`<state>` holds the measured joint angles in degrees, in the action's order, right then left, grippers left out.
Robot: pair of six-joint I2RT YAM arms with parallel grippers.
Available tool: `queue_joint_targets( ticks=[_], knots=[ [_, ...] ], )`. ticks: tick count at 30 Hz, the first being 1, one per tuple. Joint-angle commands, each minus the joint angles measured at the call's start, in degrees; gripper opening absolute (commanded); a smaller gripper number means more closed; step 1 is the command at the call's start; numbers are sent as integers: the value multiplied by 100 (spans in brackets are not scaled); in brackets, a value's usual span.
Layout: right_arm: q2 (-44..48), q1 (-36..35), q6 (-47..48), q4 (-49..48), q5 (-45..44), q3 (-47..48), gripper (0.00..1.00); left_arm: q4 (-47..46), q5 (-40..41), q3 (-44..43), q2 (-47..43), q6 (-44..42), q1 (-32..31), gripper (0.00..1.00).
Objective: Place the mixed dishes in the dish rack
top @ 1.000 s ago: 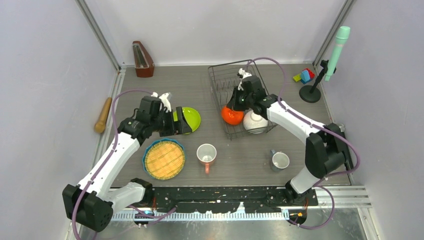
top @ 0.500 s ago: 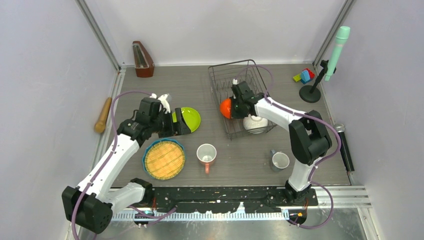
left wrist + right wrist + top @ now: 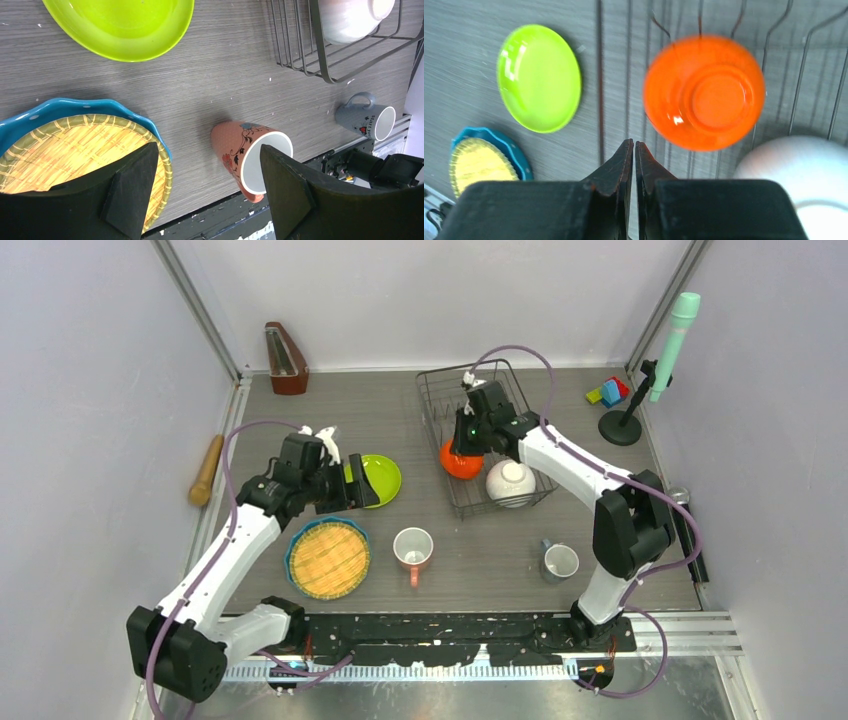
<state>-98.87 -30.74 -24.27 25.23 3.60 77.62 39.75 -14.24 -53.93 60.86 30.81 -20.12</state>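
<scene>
The orange bowl lies upside down in the dark wire dish rack, beside the white bowl. My right gripper hovers just above the orange bowl, shut and empty. My left gripper is open and empty at the near-left edge of the lime-green plate. In the left wrist view it hangs above the table between the blue-rimmed woven plate and the pink floral mug. The small grey-blue mug stands at the near right.
A wooden rolling pin lies by the left wall. A brown wooden metronome stands at the back left. Coloured toy blocks and a green microphone on a black stand are at the back right.
The right gripper is still shut above the orange bowl, which rests in the rack. The left arm has hardly moved.
</scene>
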Motion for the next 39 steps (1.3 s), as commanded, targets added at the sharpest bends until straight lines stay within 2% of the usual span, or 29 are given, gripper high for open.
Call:
queue_joint_targets(
  ticks=[1,3,4,5,6,7,9,11,16,26,30,33,39],
  knots=[
    [-72,-2,68,-221,118,628,14,-242,97,-195,81,29,43,77],
    [-303,-6,54,1,-190,800,19,-264,77,-205,156,90,43,77],
    [-372,-4,63,272,-609,852,27,-272,52,-209,188,94,48,77],
    [-498,-3,85,513,-818,910,43,-282,28,-201,223,88,50,77],
    [-536,-2,91,612,-1184,903,52,-283,39,-196,240,65,44,77],
    [-532,-2,112,699,-1365,811,70,-277,69,-189,257,53,43,77],
    [-462,-2,178,691,-1759,605,88,-263,99,-187,304,8,44,77],
    [-471,5,296,775,-2003,527,96,-257,106,-194,355,-14,43,77],
    [-748,49,394,1087,-2282,735,99,-283,75,-277,515,-53,48,77],
    [-1011,541,217,640,-668,811,99,-300,96,-263,539,-116,44,77],
    [-1098,701,22,278,64,712,90,-310,72,-276,567,-128,43,77],
    [-1057,717,-61,21,248,573,84,-319,53,-270,567,-128,49,77],
    [-995,856,-272,-246,400,453,91,-303,53,-312,567,-169,45,77]
  ],
)
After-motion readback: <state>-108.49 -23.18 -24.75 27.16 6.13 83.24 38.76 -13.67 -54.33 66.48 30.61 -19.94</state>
